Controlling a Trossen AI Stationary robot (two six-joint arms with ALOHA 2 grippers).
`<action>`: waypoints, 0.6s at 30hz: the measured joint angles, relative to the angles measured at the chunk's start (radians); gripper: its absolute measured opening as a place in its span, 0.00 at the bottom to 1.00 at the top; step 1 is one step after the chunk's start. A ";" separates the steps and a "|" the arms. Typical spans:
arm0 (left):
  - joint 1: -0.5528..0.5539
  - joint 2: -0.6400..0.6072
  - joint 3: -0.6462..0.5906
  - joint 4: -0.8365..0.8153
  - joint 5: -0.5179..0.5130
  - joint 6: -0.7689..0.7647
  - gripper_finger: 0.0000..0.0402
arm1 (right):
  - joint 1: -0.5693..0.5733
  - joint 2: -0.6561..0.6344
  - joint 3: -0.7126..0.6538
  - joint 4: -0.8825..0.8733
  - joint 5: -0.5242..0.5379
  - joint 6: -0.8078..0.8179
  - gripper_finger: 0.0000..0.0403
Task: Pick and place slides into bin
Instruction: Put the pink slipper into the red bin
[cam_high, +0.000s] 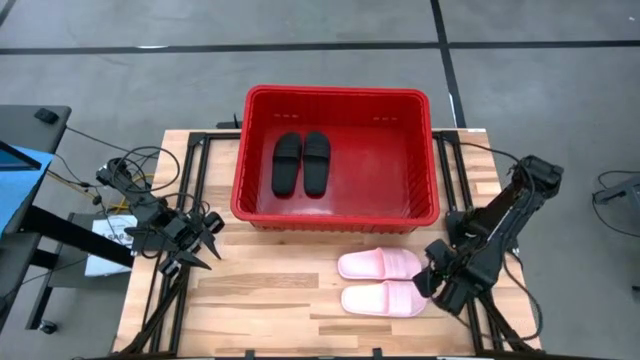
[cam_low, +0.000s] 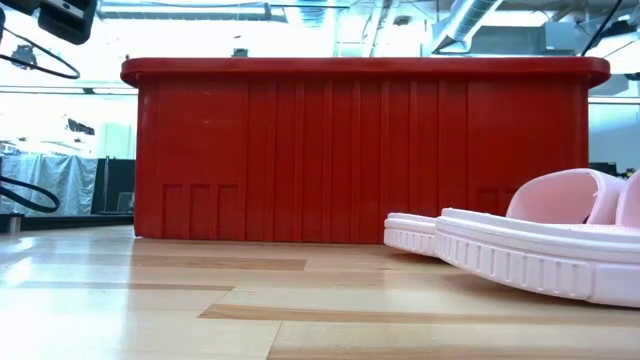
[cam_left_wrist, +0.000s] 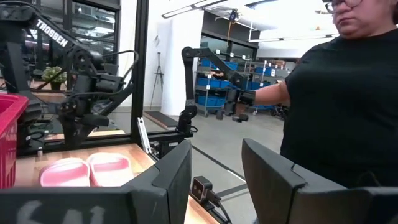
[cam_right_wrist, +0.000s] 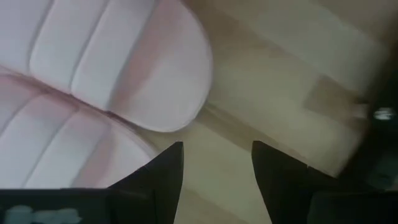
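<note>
- The table (cam_high: 260, 300), pale wood planks, lies under both pincers; bare board stretches between them in front of the bin.
- The bin (cam_high: 335, 95) stands beyond the right pincer and off toward the left arm; its long axis runs across the table.
- Two black slides (cam_high: 302, 163) lie inside it, parallel, long axes running front to back.
- Two pink slides (cam_high: 380, 281) lie just beside the right pincer (cam_high: 437, 283), long axes across the table, straps at its end; they lie side by side, apart from the bin's front wall.
- The right pincer's fingers (cam_right_wrist: 163, 171) gape over bare wood, holding nothing.
- The left pincer (cam_high: 207, 243) waits at the opposite table edge, jaws parted, empty.
</note>
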 joint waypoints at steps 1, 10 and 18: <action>0.000 0.000 0.000 0.000 0.000 0.000 0.33 | 0.003 -0.016 -0.024 0.030 0.009 0.000 0.45; 0.000 0.000 0.000 0.000 0.001 0.000 0.33 | -0.012 -0.066 -0.160 0.166 0.045 0.007 0.45; 0.000 0.000 0.000 0.000 0.002 0.000 0.33 | -0.031 -0.066 -0.208 0.301 0.082 -0.008 0.45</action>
